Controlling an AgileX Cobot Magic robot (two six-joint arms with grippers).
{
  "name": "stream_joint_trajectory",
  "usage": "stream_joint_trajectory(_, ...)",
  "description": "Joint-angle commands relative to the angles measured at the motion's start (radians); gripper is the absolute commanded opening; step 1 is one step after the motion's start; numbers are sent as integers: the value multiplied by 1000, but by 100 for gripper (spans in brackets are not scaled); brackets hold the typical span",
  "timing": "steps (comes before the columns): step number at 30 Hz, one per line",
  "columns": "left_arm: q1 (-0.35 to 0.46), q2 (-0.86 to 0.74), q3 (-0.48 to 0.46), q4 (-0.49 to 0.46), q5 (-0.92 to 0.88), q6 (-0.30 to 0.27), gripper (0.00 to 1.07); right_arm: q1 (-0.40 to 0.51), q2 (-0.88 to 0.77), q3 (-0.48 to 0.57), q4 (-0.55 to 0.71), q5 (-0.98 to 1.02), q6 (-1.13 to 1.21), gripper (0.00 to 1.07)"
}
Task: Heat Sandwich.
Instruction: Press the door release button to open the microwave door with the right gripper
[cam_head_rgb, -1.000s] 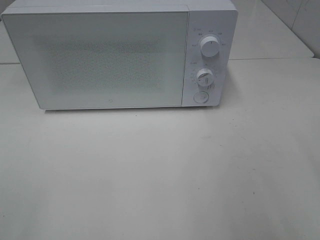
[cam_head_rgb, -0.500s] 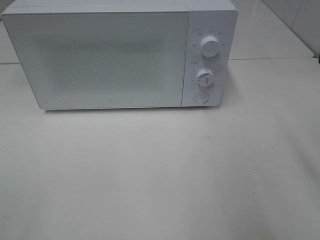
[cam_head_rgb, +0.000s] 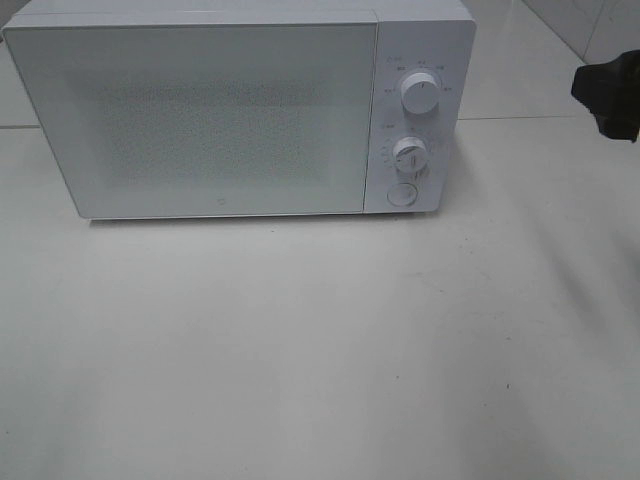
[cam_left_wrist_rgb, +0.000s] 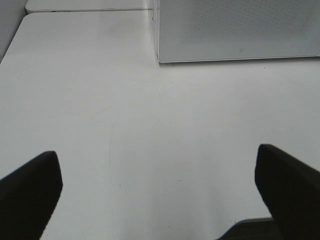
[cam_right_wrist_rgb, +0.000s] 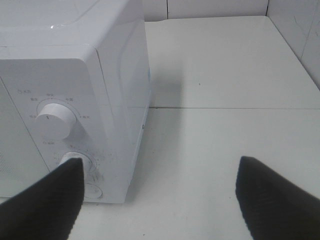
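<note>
Figure. Heat Sandwich: approach to the controls.

The sandwich is in none of the three views. It does not lie on the surface, and whether it sits behind the shut door cannot be told, as the speckled panel shows nothing inside. The microwave stands at the back of the surface. Its control strip carries an upper knob, a lower knob and a round button beneath them.

The right gripper, jaws spread and holding nothing, hangs off the microwave's right side and faces the strip. In the high view only its dark tip shows at the right edge. The left gripper, jaws spread wide and empty, hovers over bare surface in front of the door's left corner.

Step, as judged: the right arm is closing on the controls, either to press the button and release the door or to set a knob. The next move calls for lining the gripper squarely on one control without brushing its neighbour.

Writing: small printed marks ring both knobs, and a tiny mark sits on the door's lower edge. All are too small to read.
</note>
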Motion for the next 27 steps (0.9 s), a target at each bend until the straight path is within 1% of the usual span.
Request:
stream_joint_trajectory(1, 1, -4, 0, -9, -5, -2, 98, -4, 50, 7, -6, -79, -3, 76)
stream_joint_trajectory(5, 1, -4, 0, -9, -5, -2, 98, -4, 164, 31, 1, -225, -11, 76)
stream_joint_trajectory(7, 1, -4, 0, -9, -5, -2, 98, -4, 182, 35, 13, -247, -12, 76)
stream_joint_trajectory(8, 1, -4, 0, -9, -5, -2, 98, -4, 204, 42, 31, -271, -13, 76)
stream_joint_trajectory(10, 1, -4, 0, -9, -5, -2, 98, 20, 257, 61, 105, -339, -62, 76)
stream_joint_trajectory(12, 1, -4, 0, -9, -5, -2, 98, 31, 274, 67, 130, -358, -85, 76)
stream_joint_trajectory(14, 1, -4, 0, -9, -5, -2, 98, 81, 322, 80, 208, -419, -166, 76)
stream_joint_trajectory(15, 1, -4, 0, -9, -5, -2, 98, 100, 339, 82, 236, -436, -189, 76)
stream_joint_trajectory(16, 1, -4, 0, -9, -5, -2, 98, 100, 339, 82, 236, -436, -189, 76)
stream_joint_trajectory(19, 1, -4, 0, -9, -5, -2, 98, 169, 405, 83, 330, -507, -241, 76)
stream_joint_trajectory(22, 1, -4, 0, -9, -5, -2, 98, 199, 442, 83, 360, -546, -245, 76)
stream_joint_trajectory(23, 1, -4, 0, -9, -5, -2, 98, 232, 474, 83, 391, -582, -245, 76)
stream_joint_trajectory(25, 1, -4, 0, -9, -5, -2, 98, 248, 490, 83, 407, -600, -245, 76)
stream_joint_trajectory(27, 1, -4, 0, -9, -5, -2, 98, 291, 534, 83, 455, -641, -245, 76)
